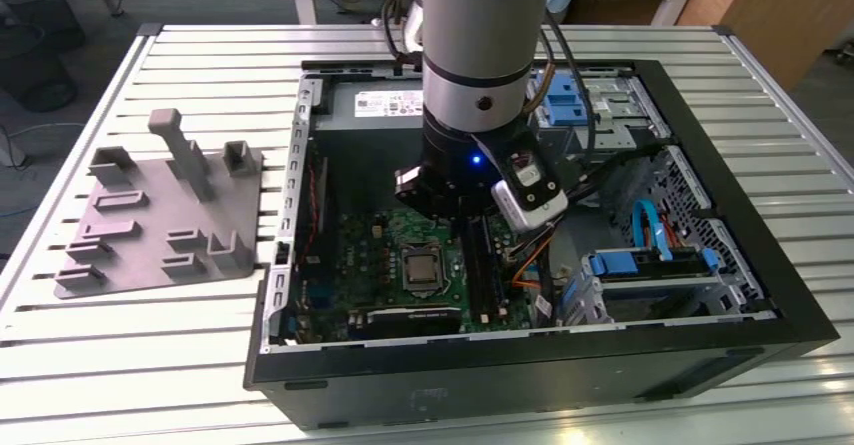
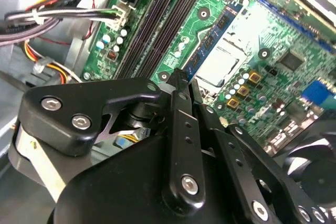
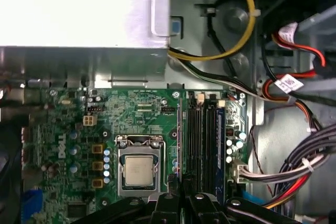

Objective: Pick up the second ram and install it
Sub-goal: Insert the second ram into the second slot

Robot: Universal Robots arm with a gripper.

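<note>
The fingers [image 2: 178, 106] are pinched narrow on one end of the second ram [image 2: 215, 38], holding it edge-on over the motherboard [image 3: 139, 116]. The stick runs parallel to the long black slots [image 3: 202, 145], between them and the processor socket [image 3: 139, 171].

The exterior view looks steeply down from high and well back onto the open black metal computer case [image 1: 534, 380] on the pale slatted table [image 1: 134, 365]. The first wrist view faces straight down on the green motherboard [image 3: 142, 114] from close above. The second wrist view looks slantwise past the black gripper [image 2: 181, 77], nearer still. All three share the square silver processor [image 1: 422, 265] [image 2: 223, 64] [image 3: 139, 171].
</note>
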